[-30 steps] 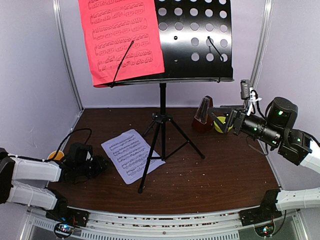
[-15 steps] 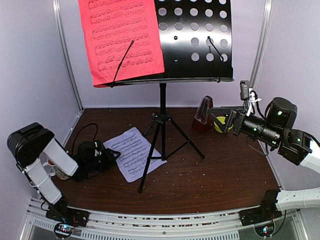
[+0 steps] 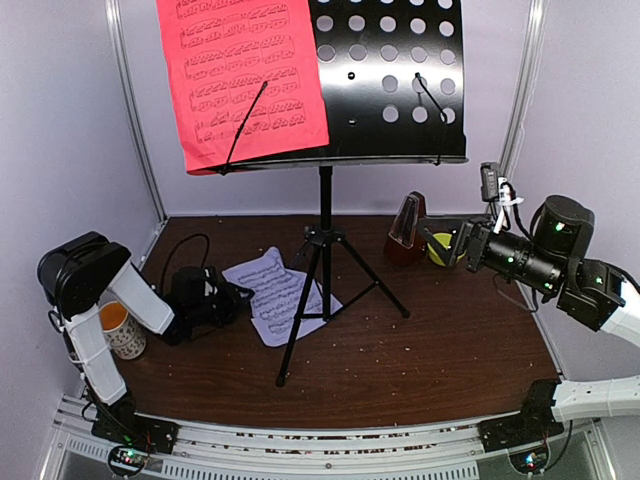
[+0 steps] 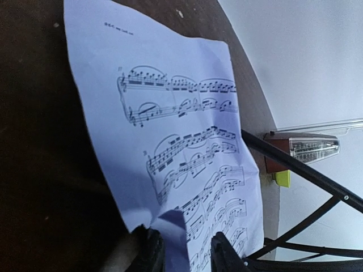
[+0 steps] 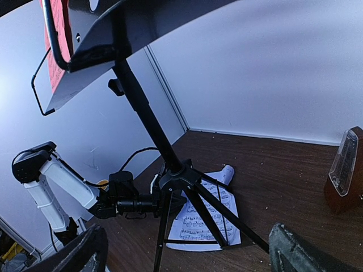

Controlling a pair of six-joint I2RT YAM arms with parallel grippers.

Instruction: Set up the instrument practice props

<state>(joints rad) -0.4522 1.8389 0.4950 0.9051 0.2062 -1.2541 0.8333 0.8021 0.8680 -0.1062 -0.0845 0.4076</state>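
The black music stand (image 3: 390,80) stands mid-table on tripod legs, with the red sheet (image 3: 245,75) on its left half. The white sheet (image 3: 290,295) lies on the table under the legs, its far corner curled. My left gripper (image 3: 238,297) is low at the sheet's near left edge. In the left wrist view the jaws (image 4: 187,252) are narrowly apart with the sheet's (image 4: 181,147) edge between them. The brown metronome (image 3: 406,228) stands at back right. My right gripper (image 3: 440,243) hovers open and empty just right of it, and the right wrist view (image 5: 184,249) shows nothing between its jaws.
A yellow-green bowl (image 3: 440,250) sits behind the right gripper beside the metronome. A patterned mug (image 3: 120,330) stands at the far left beside the left arm. A tripod leg (image 4: 306,175) crosses over the sheet. Walls close in the back and sides.
My left gripper has moved right onto the white sheet's edge. The sheet has slid right under the stand and its far corner has curled. The right arm has barely moved.
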